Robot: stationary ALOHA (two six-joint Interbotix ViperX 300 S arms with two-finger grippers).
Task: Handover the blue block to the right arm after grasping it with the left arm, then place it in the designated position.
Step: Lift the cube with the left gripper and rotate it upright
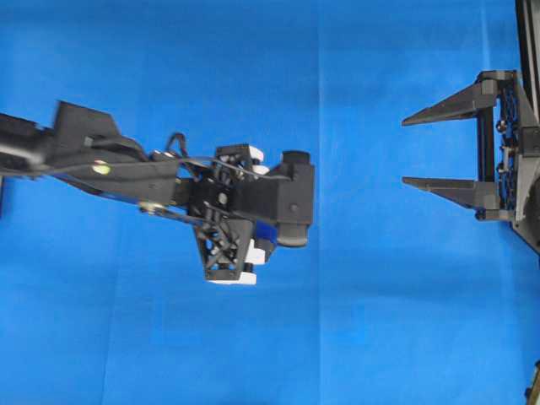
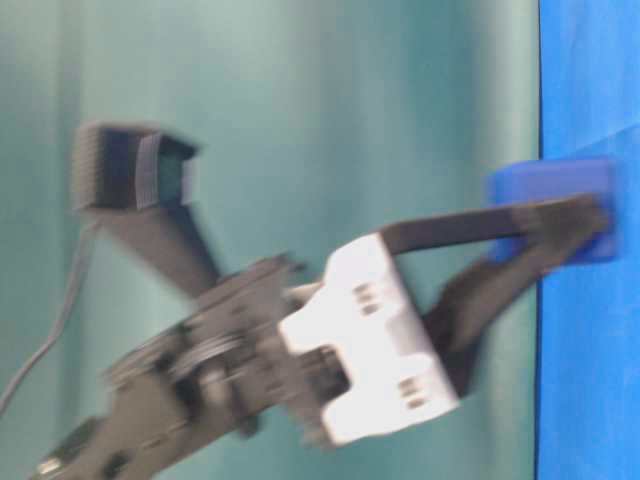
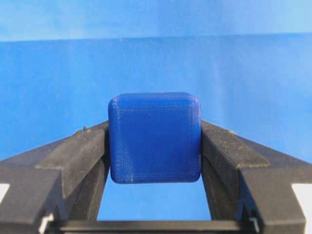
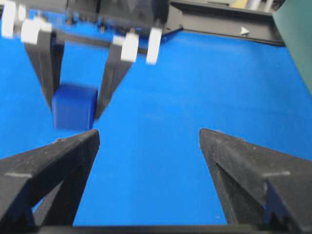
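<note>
Overhead: while the left arm (image 1: 126, 169) reaches toward centre over the blue desk (image 1: 354, 321), its wrist hides most of the block; only a dark-blue sliver (image 1: 265, 233) peeks out by the white brackets. Right arm (image 1: 515, 143) waits at the right edge, well apart, fingers (image 1: 443, 107) spread wide, nothing between them.
Table-level: blurred. Left fingers (image 2: 470, 228) pinch the block (image 2: 555, 185) at their tips, held up clear of the cloth.
Left wrist: block (image 3: 154, 137) sits square between both fingers (image 3: 78, 153), each pad flat against a side face. Clamped, centred, not tilted.
Right wrist: block (image 4: 73, 106) hangs between the left fingers (image 4: 46, 63), ahead and to the left of the right gripper (image 4: 146, 141), which stands open and empty.
Handling, judged: small, stiff cube, likely light plastic; faint ridged faces should give fair grip; rounded edges could let it twist if caught off-centre.
Hold, judged: right fingers should take the two free faces, crosswise to the left pair.
</note>
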